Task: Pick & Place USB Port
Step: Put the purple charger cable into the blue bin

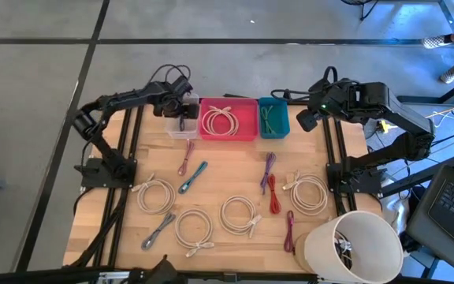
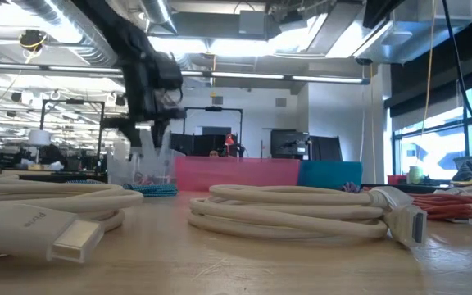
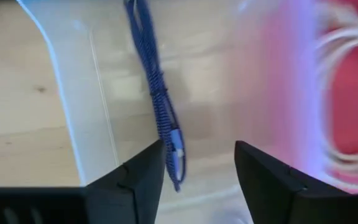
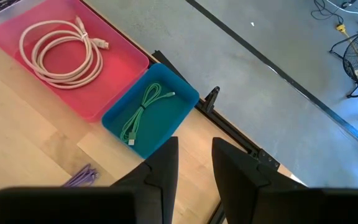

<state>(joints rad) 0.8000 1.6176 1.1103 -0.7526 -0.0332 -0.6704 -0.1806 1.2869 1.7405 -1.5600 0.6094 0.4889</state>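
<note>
three bins [image 1: 228, 120] (clear, pink, teal), perhaps four white coils [image 1: 240, 214].

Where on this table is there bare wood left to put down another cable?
Bare wood runs below the pink bin, between the teal cable and the purple cable. Another free strip lies at the table's left edge, beside the white coil. The front right is crowded: coils, red cables and the white bucket.

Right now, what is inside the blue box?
Inside the blue box lies one green cable, bundled up on the bottom. The right claw hovers only partly open beside the box, covering nothing in it. Nothing else shows inside.
</note>
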